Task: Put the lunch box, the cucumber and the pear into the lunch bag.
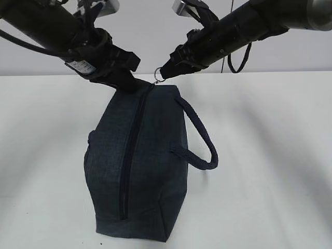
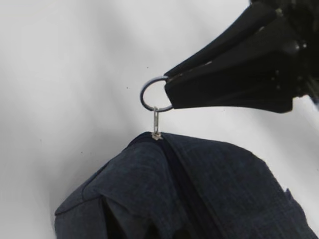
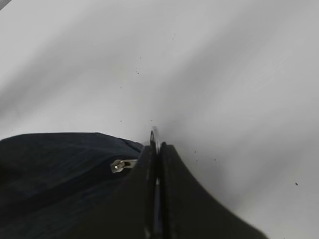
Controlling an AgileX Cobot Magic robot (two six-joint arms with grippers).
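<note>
The dark navy fabric lunch bag (image 1: 137, 161), a boxy shape with a padded loop handle (image 1: 199, 140) hanging off its right flank, stands on the white table (image 1: 270, 155) in the middle of the exterior view, its long zipper (image 1: 132, 150) running down the facing side and apparently closed along all the length that shows. The right gripper (image 1: 165, 73) has its fingers pressed together on the silver ring zipper pull (image 2: 154, 94) at the bag's far top end; the left wrist view shows the ring caught between the black fingertips, and the right wrist view shows the ring's edge sandwiched in the shut fingers. The left gripper (image 1: 127, 83) bears on the bag's top edge just beside the zipper's end, seemingly steadying the fabric, its fingers shut and perhaps pinching cloth. The lunch box, cucumber and pear appear in no view. The step in hand is probably working the zipper. The next move likely calls for letting go of the ring and the bag.
</note>
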